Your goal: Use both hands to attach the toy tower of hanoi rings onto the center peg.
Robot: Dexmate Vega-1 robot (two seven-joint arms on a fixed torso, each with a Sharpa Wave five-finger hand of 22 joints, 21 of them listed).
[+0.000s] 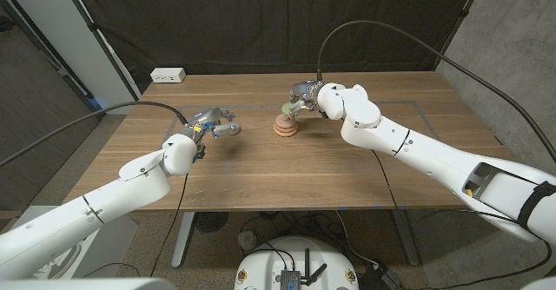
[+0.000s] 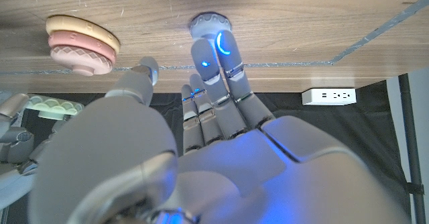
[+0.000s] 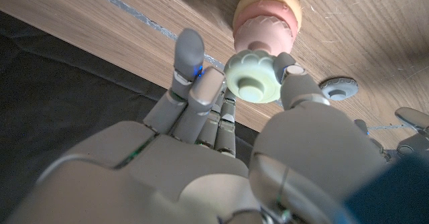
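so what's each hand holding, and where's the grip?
Right hand pinches the green ring by its scalloped rim. Left hand: part open, holding nothing.

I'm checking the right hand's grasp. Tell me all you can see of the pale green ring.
The green ring is small, pale and matte, with a scalloped edge and a round centre. The right hand pinches it between thumb and fingers, holding it above the stack of pink and yellow rings on the table, not yet seated.

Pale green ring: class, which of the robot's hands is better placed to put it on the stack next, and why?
The right hand. It holds the pale green ring just above the stacked rings, while the left hand is off to the side near a grey ring.
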